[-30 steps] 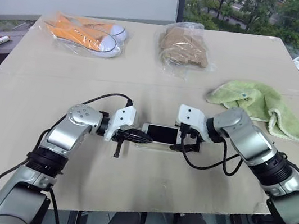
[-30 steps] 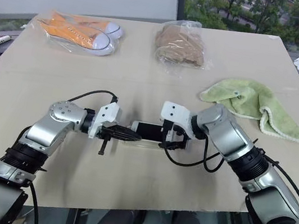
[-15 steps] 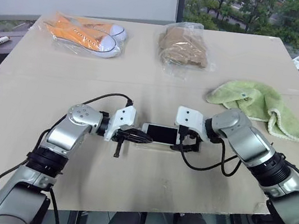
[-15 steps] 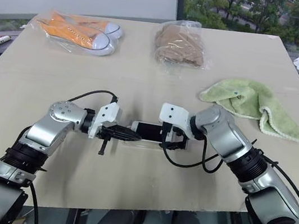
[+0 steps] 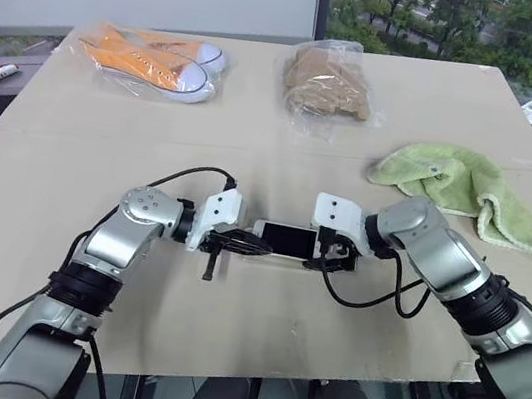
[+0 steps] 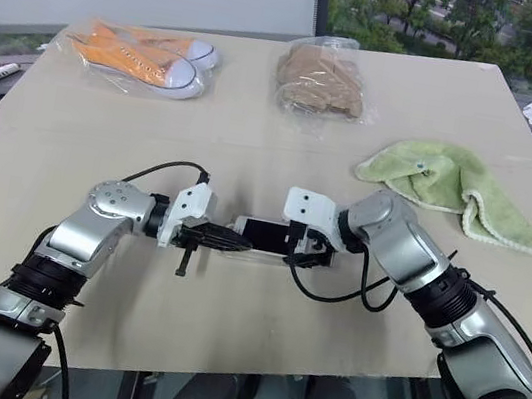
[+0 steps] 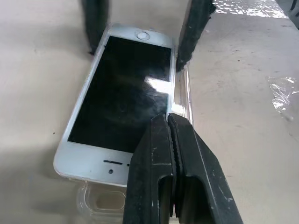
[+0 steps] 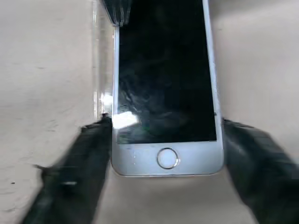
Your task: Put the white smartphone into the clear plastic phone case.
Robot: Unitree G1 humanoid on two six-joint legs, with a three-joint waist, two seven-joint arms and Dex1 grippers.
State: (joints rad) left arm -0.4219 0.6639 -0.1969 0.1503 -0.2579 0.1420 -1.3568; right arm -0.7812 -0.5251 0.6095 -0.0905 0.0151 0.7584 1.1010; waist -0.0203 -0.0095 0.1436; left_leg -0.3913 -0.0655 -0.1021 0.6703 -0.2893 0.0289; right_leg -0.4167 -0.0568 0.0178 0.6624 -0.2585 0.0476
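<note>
The left hand [image 5: 249, 245] and right hand [image 5: 330, 253] close off both ends of the white smartphone [image 5: 286, 236], lying on the clear plastic phone case [image 7: 183, 100]. Bare worktop [image 5: 254, 339] lies open before and behind them. The green towel [image 5: 466, 186] blocks beyond the right hand; the bagged shoes [image 5: 152, 57] and bagged cloth [image 5: 328, 80] sit well beyond both.

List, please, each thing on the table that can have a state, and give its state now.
white smartphone: screen up, dark, lying partly over the case, not fully seated.
clear plastic phone case: open side up, on the table under the phone.
left gripper: fingers shut, tips at the phone's end.
right gripper: fingers on both sides of the phone's home-button end.
green towel: crumpled.
orange shoes: bagged.
</note>
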